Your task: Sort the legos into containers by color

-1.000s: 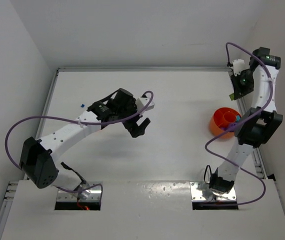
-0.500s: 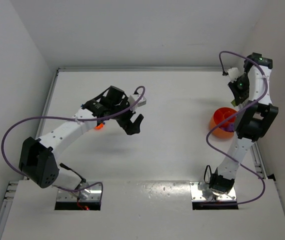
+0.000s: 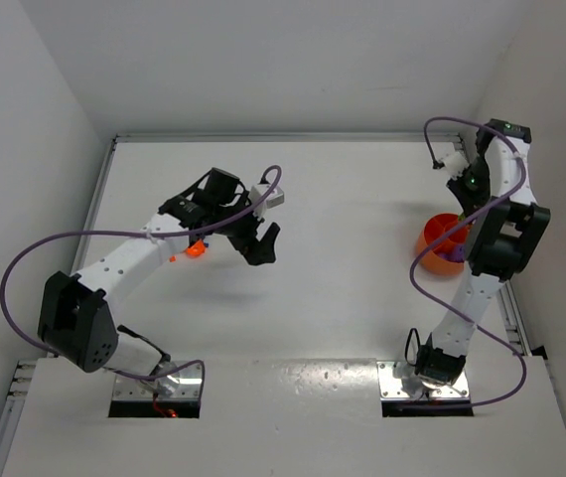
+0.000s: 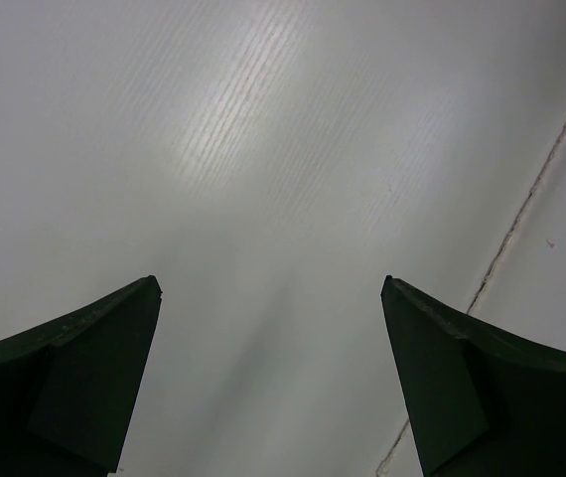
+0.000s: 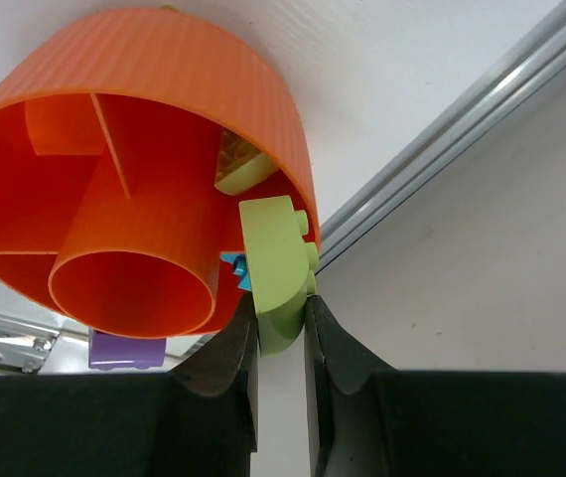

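Note:
In the right wrist view my right gripper (image 5: 281, 320) is shut on a lime green lego (image 5: 279, 260), held just above the rim of the round orange container (image 5: 179, 94). Its dividers form compartments; one holds another lime lego (image 5: 244, 171) and a teal lego (image 5: 233, 269) shows beside the held one. A purple lego (image 5: 124, 350) lies in the tub. In the top view the container (image 3: 434, 241) sits at the right under the right arm. My left gripper (image 3: 261, 244) hangs open over the table's middle, nothing between its fingers (image 4: 84, 348). An orange lego (image 3: 194, 250) lies under the left arm.
A metal rail (image 5: 462, 109) runs along the table's right edge, close behind the tub. White walls close in the table at the back and on both sides. The right arm's purple cable (image 3: 432, 273) loops beside the tub.
The left arm has swung left and back, uncovering the orange lego beneath it. The right arm has lowered its gripper over the tub, still holding the lime lego.

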`<action>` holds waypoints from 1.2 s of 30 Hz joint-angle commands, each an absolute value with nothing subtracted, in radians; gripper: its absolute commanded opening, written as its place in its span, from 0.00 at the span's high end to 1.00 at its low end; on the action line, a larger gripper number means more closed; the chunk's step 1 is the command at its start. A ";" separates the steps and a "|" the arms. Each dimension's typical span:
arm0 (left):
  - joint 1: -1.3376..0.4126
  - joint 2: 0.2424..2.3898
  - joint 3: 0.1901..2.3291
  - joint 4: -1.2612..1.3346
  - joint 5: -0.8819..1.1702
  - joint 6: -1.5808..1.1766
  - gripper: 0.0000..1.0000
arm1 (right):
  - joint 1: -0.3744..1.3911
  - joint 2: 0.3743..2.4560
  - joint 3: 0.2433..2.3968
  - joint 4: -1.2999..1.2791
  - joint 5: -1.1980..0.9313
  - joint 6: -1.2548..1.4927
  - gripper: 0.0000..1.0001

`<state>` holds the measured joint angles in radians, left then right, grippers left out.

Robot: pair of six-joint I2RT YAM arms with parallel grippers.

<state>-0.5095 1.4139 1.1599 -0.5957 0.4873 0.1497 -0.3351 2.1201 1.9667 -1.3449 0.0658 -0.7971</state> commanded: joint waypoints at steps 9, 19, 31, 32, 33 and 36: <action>-0.479 1.436 1.163 -0.577 0.531 0.156 0.00 | -0.322 2.056 1.867 -1.404 0.058 -0.881 0.78; -0.416 1.445 1.195 -0.568 0.496 0.138 0.00 | -0.322 2.036 1.960 -1.404 0.067 -0.881 0.59; -0.342 1.531 1.394 -0.511 0.099 0.138 0.00 | -0.342 1.959 2.206 -1.362 -0.145 -0.718 0.59; -0.328 1.578 1.411 -0.502 0.066 0.138 0.00 | -0.342 1.959 2.192 -1.352 -0.197 -0.686 0.59; -0.328 1.607 1.429 -0.502 -0.001 0.138 0.00 | -0.331 1.945 2.183 -1.351 -0.225 -0.619 0.58; -0.319 1.718 1.512 -0.502 -0.140 0.094 0.00 | -0.322 1.916 2.087 -1.341 -0.416 -0.507 0.53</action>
<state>-0.3378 1.6253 1.4460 -0.5201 0.0742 0.1383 -0.3344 1.9633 2.1521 -1.3388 -0.1860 -0.6739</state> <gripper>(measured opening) 0.995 0.434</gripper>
